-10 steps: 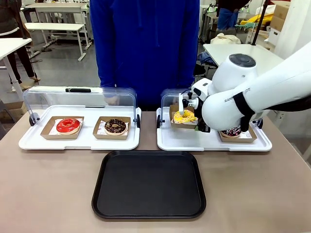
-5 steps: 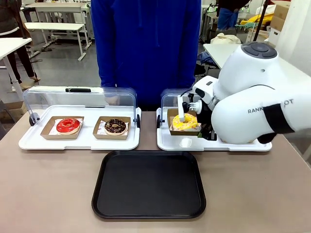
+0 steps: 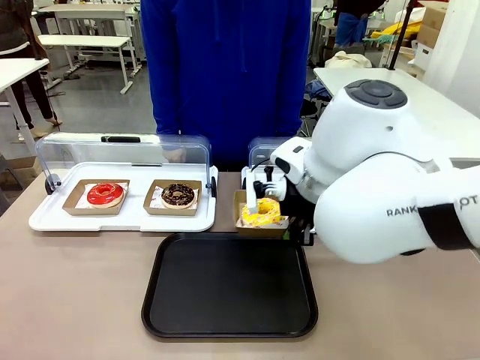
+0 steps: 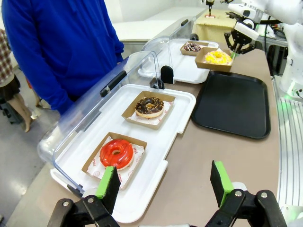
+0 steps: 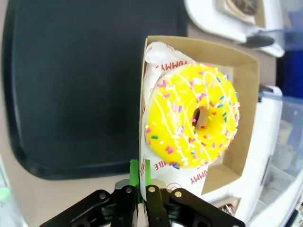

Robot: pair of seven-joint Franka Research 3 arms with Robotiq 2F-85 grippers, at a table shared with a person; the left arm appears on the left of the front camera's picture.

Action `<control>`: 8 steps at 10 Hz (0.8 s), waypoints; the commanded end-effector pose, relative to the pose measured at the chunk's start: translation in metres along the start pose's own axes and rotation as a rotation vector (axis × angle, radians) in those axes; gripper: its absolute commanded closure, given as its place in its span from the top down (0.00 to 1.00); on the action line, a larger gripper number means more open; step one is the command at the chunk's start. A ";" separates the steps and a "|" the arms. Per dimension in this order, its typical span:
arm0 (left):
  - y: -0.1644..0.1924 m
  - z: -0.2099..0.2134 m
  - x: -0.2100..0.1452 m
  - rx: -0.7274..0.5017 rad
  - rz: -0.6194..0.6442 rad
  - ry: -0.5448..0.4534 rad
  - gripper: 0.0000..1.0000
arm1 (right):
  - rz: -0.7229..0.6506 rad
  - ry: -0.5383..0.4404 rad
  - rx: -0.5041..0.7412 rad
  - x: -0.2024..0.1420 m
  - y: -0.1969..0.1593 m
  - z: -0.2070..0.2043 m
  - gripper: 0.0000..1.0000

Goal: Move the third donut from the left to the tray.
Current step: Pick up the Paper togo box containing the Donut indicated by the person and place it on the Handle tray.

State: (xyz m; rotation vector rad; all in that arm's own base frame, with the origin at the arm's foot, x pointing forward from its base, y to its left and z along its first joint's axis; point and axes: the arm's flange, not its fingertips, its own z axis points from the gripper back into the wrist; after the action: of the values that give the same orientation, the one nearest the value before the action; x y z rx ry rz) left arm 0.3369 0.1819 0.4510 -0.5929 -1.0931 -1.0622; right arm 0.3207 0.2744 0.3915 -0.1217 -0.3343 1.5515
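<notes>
The yellow-iced donut (image 3: 261,213) with sprinkles sits in its brown cardboard holder (image 3: 241,204), held off the table above the far right rim of the black tray (image 3: 229,285). My right gripper (image 5: 140,178) is shut on the holder's near wall, and the yellow-iced donut (image 5: 191,114) hangs over the black tray (image 5: 71,85) in the right wrist view. The yellow-iced donut (image 4: 218,57) and the black tray (image 4: 234,102) appear far off in the left wrist view. My left gripper (image 4: 164,178) is open above the table's near left part, holding nothing.
A person in blue stands at the far side (image 3: 225,75). On the left white tray (image 3: 120,217) with its raised clear lid sit a red-iced donut (image 3: 105,194) and a chocolate donut (image 3: 178,195). Another chocolate donut (image 4: 192,47) lies on the right white tray (image 4: 182,71).
My right arm has lifted the yellow donut in its holder off the right white tray and carried it left and toward me, to the black tray's far right edge.
</notes>
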 end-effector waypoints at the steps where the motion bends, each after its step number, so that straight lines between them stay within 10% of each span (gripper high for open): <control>1: 0.000 -0.001 0.001 0.006 -0.016 -0.022 1.00 | -0.022 0.002 0.023 0.000 0.038 -0.014 0.02; 8: 0.000 -0.001 0.001 0.006 -0.016 -0.022 1.00 | -0.046 0.019 0.047 0.020 0.094 -0.056 0.02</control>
State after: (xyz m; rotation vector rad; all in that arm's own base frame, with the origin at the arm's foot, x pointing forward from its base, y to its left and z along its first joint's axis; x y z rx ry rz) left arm 0.3368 0.1820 0.4510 -0.5929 -1.0932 -1.0620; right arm 0.2705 0.3354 0.3329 -0.0698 -0.2488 1.5450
